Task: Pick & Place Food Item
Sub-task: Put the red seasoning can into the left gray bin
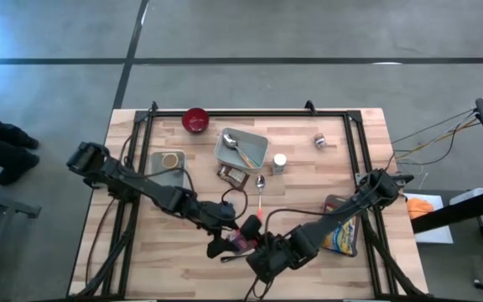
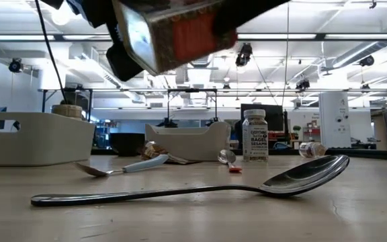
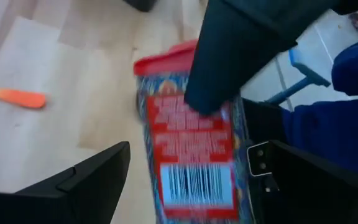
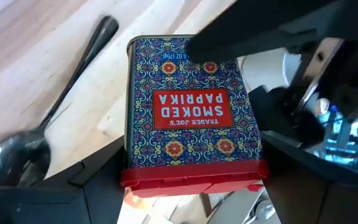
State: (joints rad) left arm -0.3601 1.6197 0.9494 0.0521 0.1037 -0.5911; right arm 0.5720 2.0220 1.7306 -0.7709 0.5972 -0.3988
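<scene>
Item: smoked paprika tin (image 4: 191,118), a flat-sided rectangular metal tin with a red cap; raised above the tabletop (image 1: 309,180) at its near edge, well on the near side of the grey tray (image 1: 254,153)
Right gripper (image 1: 262,252): fingers clamped on the tin's narrow sides near the red cap; it carries the tin
Left gripper (image 1: 223,243): close beside the tin, on the side away from the cap; fingers (image 3: 86,180) spread wide either side of the tin's barcode face, touching nothing that can be seen
Handling, judged: light and stiff, will not give under a pinch; the printed metal looks smooth, so likely slippery; not fragile, though a drop could dent it or pop the cap
Where to hold, judged: across the two narrow sides at mid-body, fingers flat on the metal; keep off the red cap, which may come loose
Count, tins: one
Count, spoons: four; one in the grey tray, one with an orange handle (image 1: 260,195) just near of the tray, one dark spoon (image 4: 48,118) below the tin, one with a light-blue handle on the table
Count, trays: two; the grey one, and a second (image 1: 151,172) to its left holding a jar
Count, other: one red bowl (image 1: 195,120); one white-capped seasoning jar (image 1: 279,163); one snack bag (image 1: 342,233) under the right arm
</scene>
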